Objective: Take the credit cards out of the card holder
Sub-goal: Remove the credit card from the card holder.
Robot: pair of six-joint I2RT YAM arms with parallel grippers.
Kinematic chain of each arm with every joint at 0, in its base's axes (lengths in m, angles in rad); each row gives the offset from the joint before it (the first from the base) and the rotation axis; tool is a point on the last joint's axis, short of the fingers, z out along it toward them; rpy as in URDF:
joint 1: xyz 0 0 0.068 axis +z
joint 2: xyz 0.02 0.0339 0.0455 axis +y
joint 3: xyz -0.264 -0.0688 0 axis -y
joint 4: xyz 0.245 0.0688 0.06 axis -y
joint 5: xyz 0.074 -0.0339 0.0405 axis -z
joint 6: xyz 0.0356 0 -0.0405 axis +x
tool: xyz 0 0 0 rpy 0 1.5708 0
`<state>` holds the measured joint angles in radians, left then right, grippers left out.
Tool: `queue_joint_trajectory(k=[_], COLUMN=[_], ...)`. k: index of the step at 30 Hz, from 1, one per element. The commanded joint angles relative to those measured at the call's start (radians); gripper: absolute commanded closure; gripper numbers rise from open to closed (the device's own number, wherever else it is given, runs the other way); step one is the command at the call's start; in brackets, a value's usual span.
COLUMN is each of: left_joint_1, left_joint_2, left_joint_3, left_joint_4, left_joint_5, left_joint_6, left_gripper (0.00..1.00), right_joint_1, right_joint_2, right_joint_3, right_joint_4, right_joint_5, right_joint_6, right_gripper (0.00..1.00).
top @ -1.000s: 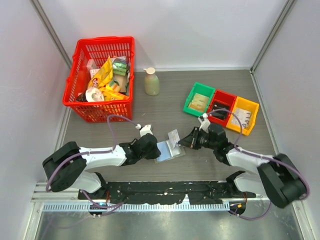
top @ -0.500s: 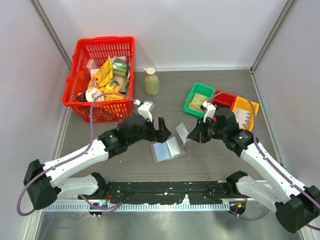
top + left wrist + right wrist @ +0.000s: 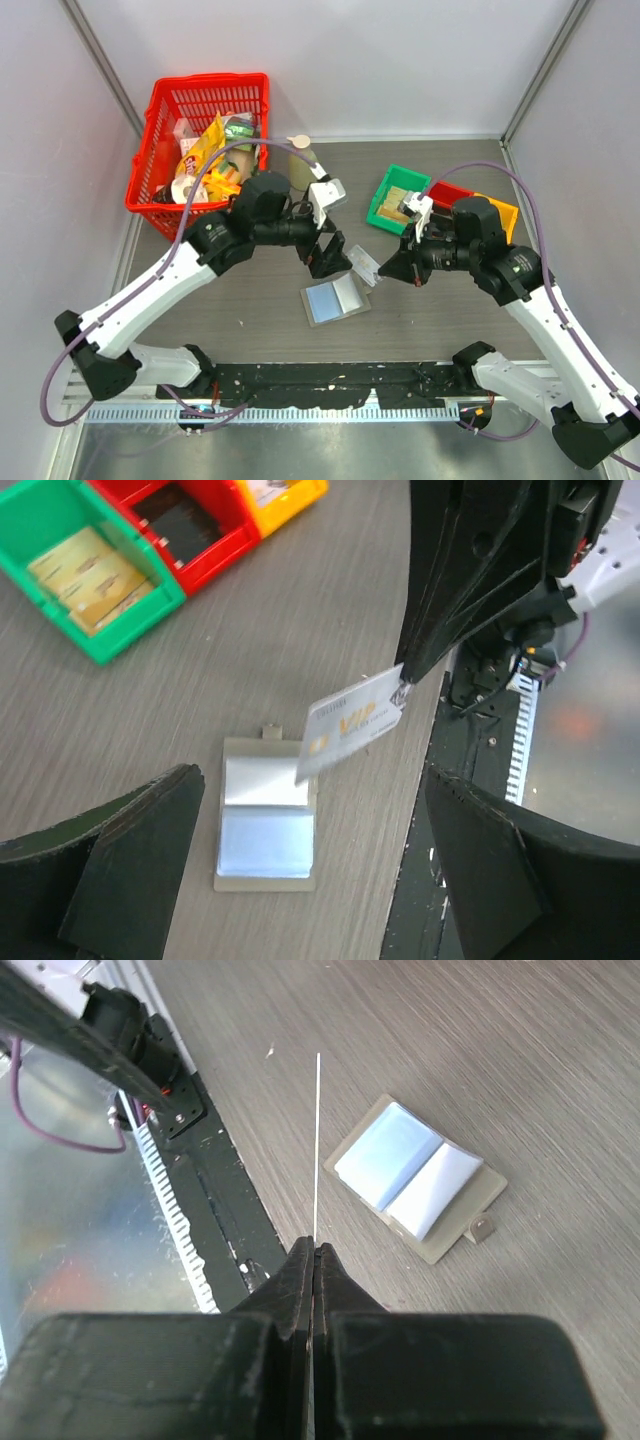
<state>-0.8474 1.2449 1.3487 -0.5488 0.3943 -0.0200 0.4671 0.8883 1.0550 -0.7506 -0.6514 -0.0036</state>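
The card holder (image 3: 335,298) lies open and flat on the table, showing a light blue and a pale grey panel (image 3: 265,825) (image 3: 420,1180). My right gripper (image 3: 387,272) (image 3: 314,1245) is shut on the edge of a silver credit card (image 3: 366,266) with gold lettering (image 3: 352,722). It holds the card in the air, just right of the holder and above it. In the right wrist view the card (image 3: 317,1140) shows edge-on as a thin white line. My left gripper (image 3: 325,255) (image 3: 312,810) hangs open above the holder with nothing in it.
A red basket (image 3: 200,150) full of packets stands at the back left, with a soap bottle (image 3: 303,165) beside it. Green (image 3: 398,198), red (image 3: 445,200) and yellow (image 3: 490,225) bins sit in a row at the back right, behind my right arm.
My left gripper opened, let go of the card holder and rose back from it. My right gripper lifted the card up and to the right, away from the holder.
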Motion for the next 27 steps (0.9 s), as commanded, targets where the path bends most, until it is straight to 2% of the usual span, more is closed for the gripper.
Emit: queue_joint_trajectory(k=[1,4,8,14,16,19,20,22,23,25,27], left_joint_1=[0.008,0.007,0.008,0.005,0.007,0.008,0.008,0.016,0.021,0.030,0.034], left_joint_2=[0.112,0.183,0.240,0.269,0.261,0.223,0.196,0.137,0.101,0.032,-0.048], left_joint_3=[0.148,0.213,0.268,0.285,0.277,0.230,0.196,0.112,0.060,-0.044,-0.187], left_joint_4=[-0.206,-0.266,-0.303,-0.323,-0.316,-0.252,-0.203,-0.082,-0.013,0.169,0.373], left_joint_5=[0.228,0.276,0.345,0.403,0.403,0.374,0.359,0.328,0.305,0.241,0.169], left_joint_6=[0.209,0.256,0.281,0.298,0.299,0.273,0.250,0.180,0.105,-0.033,-0.174], left_gripper=[0.06,0.13,0.30,0.74,0.97,1.00,1.00,1.00,1.00,1.00,1.00], right_joint_1=[-0.002,-0.001,0.001,0.001,-0.001,-0.001,0.001,-0.001,-0.002,-0.002,-0.002], right_joint_2=[0.009,0.014,0.026,0.031,0.031,0.006,-0.011,-0.055,-0.070,-0.127,-0.179], right_joint_3=[0.072,0.083,0.092,0.085,0.077,0.036,0.022,-0.016,-0.051,-0.114,-0.183], right_joint_4=[-0.084,-0.095,-0.115,-0.095,-0.078,-0.014,0.034,0.126,0.190,0.316,0.429], right_joint_5=[-0.123,-0.162,-0.172,-0.178,-0.185,-0.169,-0.165,-0.099,-0.056,-0.016,0.018], right_joint_6=[-0.151,-0.183,-0.219,-0.233,-0.230,-0.176,-0.141,-0.058,-0.038,0.049,0.134], right_gripper=[0.99,0.99,0.99,0.99,0.99,0.89,0.75,0.61,0.51,0.41,0.37])
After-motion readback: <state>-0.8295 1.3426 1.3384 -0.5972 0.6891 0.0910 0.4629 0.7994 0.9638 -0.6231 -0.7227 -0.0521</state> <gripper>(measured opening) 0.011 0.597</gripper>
